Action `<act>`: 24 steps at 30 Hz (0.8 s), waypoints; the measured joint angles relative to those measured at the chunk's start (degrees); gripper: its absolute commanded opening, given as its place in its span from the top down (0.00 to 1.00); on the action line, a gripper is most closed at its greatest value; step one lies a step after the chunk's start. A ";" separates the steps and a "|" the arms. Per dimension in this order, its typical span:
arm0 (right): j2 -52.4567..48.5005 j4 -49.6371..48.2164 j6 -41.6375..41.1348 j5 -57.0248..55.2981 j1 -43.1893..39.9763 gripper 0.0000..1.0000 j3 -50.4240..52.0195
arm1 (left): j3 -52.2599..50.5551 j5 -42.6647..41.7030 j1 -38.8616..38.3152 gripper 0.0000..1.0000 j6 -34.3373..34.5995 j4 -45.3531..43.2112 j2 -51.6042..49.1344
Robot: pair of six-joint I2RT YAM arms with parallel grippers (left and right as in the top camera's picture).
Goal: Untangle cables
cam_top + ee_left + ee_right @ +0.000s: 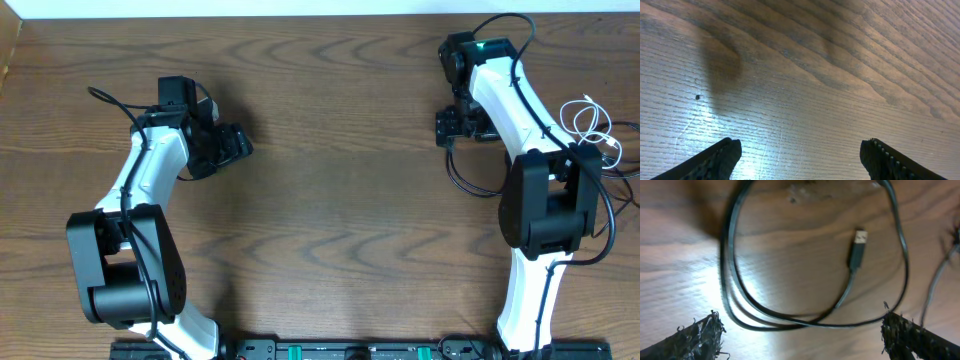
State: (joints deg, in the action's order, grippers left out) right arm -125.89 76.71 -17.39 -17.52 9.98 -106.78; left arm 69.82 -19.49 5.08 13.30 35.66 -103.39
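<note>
Right gripper [801, 321]: jaws spread wide and grasping nothing. Only the tips of its fingers [696, 337] enter the wrist view, and the rest is cut off by the lower edge. Beneath the gap, flat on the table [680, 240], a black cable [729, 275] lies in a loose double loop, with its plug [858, 237] resting inside the loop. The loop's upper part runs out of the picture. At the right margin passes a thin blurred cord [936, 277], its colour and ends not discernible. Left gripper [800, 144]: jaws likewise apart and empty above bare wood, the fingers again truncated at the lower edge. In the overhead view the black cable lies just beside the right gripper, partly covered by the right arm [535, 190]. The white cable [597, 128] lies in small loops near the table's right side, well apart from the left gripper, and part of it is hidden behind the arm. Whether a dark strand by the right edge is a second black cable or arm wiring cannot be told.
</note>
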 measured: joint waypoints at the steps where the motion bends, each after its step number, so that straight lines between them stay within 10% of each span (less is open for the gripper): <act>1: 0.00 -0.50 0.00 0.68 0.00 0.01 0.00 | 0.00 0.00 0.00 0.18 0.00 0.00 0.00; 24: 0.00 -9.16 -0.02 14.16 0.00 0.01 0.07 | 0.00 0.17 0.00 0.17 0.00 0.00 0.00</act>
State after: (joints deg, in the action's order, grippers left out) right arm -125.89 67.55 -17.41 -3.36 9.98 -106.72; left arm 69.82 -19.31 5.08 13.30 35.66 -103.39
